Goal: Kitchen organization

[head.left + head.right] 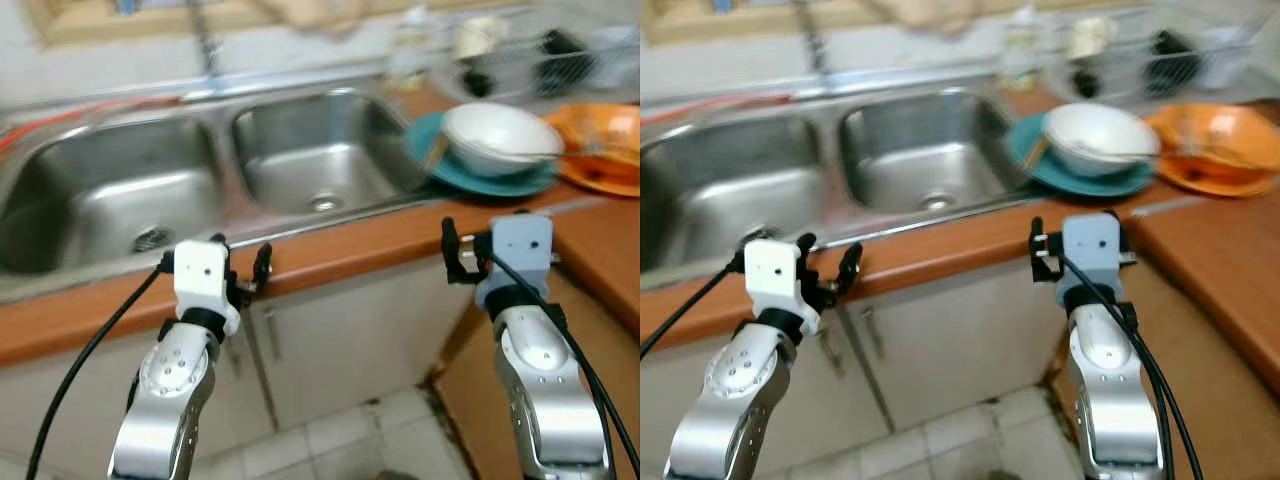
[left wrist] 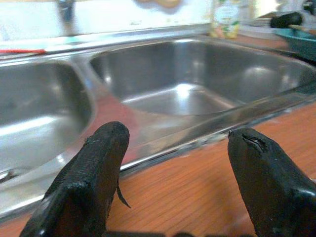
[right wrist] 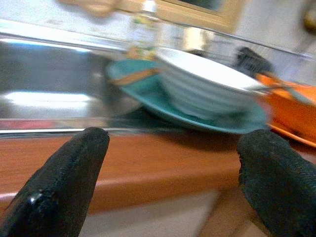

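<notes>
White bowl (image 1: 500, 135) sits on a teal plate (image 1: 470, 168) just right of the double sink (image 1: 200, 180), with an orange plate (image 1: 605, 150) further right and a dish rack (image 1: 540, 55) behind them. Both grippers hover at the counter's (image 1: 330, 250) front edge – left gripper (image 1: 245, 272) before the sink, right gripper (image 1: 462, 250) below the teal plate – fingers spread apart, holding nothing.
</notes>
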`<state>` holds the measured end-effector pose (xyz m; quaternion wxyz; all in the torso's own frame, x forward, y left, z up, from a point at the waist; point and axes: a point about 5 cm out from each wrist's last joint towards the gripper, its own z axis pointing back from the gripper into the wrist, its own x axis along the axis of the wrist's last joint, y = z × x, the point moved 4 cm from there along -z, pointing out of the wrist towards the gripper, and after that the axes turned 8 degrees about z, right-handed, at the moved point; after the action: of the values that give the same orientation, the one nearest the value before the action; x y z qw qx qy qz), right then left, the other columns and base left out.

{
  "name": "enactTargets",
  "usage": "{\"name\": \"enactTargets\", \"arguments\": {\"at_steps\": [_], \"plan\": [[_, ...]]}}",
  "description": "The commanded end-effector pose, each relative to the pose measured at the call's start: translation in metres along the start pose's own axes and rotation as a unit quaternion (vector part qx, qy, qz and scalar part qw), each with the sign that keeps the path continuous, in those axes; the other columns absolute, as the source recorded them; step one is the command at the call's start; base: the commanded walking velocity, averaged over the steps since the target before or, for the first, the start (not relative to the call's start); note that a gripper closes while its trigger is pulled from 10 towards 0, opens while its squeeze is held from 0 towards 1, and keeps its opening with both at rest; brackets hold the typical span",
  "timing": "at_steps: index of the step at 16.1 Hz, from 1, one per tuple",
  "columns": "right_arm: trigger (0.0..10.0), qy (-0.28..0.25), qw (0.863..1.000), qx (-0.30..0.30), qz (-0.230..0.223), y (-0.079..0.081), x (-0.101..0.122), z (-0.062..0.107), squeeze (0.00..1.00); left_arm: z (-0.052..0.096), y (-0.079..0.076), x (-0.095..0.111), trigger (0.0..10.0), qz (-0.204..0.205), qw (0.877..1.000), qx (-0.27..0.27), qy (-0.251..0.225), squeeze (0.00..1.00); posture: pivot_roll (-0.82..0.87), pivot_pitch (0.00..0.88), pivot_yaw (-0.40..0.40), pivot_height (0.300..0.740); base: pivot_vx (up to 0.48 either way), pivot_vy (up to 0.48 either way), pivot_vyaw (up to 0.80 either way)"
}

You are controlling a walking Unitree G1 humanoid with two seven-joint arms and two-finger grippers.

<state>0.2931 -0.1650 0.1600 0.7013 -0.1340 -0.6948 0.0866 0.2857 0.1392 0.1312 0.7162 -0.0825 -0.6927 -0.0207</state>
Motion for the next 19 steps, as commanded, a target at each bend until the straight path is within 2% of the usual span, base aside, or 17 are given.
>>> {"name": "enactTargets", "arguments": {"at_steps": [1,3,4,6,8,9,11,14,16,19], "plan": [[10.0,0.008,1.0,0.004,-0.01,0.001,-0.001,0.003,1.0,0.002,0.003,-0.003,10.0,-0.001,1.0,0.008,0.004,0.0,-0.13,0.0,0.031,0.74,0.0,0.0,-0.8],[10.0,0.004,1.0,0.028,-0.004,0.006,0.0,0.005,1.0,0.004,0.004,-0.003,10.0,0.011,1.0,0.019,0.0,0.0,-0.13,0.0,0.024,0.74,0.0,0.0,-0.8],[10.0,0.005,0.999,0.042,-0.012,0.01,0.0,0.005,1.0,0.004,0.004,-0.001,10.0,0.003,1.0,0.021,-0.004,0.0,-0.13,0.0,0.02,0.74,0.0,0.0,-0.58],[10.0,0.003,0.998,0.068,-0.011,0.018,0.003,0.003,1.0,0.003,0.007,0.001,10.0,-0.005,0.999,0.032,-0.01,0.0,-0.13,0.0,0.013,0.74,0.0,-0.48,0.0],[10.0,0.003,0.996,0.091,-0.017,0.027,0.007,0.001,1.0,0.002,0.014,0.004,10.0,0.017,0.998,0.056,-0.013,0.0,-0.13,0.0,0.008,0.74,0.0,-0.48,0.0],[10.0,-0.007,0.996,0.092,-0.006,0.026,0.009,0.0,1.0,0.002,0.015,0.004,10.0,0.003,0.998,0.056,-0.013,0.0,-0.13,0.0,0.008,0.74,0.0,-0.435,0.0],[10.0,-0.016,0.997,0.077,0.011,0.021,0.011,-0.001,1.0,0.001,0.014,0.005,10.0,0.019,0.998,0.051,-0.01,0.0,-0.12,0.0,0.014,0.74,0.0,0.0,0.0],[10.0,0.003,0.997,0.082,-0.011,0.022,0.009,-0.001,1.0,-0.001,0.014,0.004,10.0,0.004,0.999,0.049,0.003,0.0,-0.12,0.0,0.023,0.74,0.0,0.0,0.0],[10.0,0.002,0.996,0.084,-0.017,0.024,0.009,0.001,1.0,-0.002,0.012,0.008,10.0,-0.006,0.999,0.034,-0.01,0.0,-0.12,0.0,0.033,0.74,0.0,0.0,0.0],[10.0,-0.009,0.996,0.087,-0.03,0.027,0.013,0.002,1.0,-0.004,0.009,0.012,10.0,0.004,1.0,0.018,-0.016,0.0,-0.12,0.0,0.045,0.74,0.0,0.0,0.0]]}}
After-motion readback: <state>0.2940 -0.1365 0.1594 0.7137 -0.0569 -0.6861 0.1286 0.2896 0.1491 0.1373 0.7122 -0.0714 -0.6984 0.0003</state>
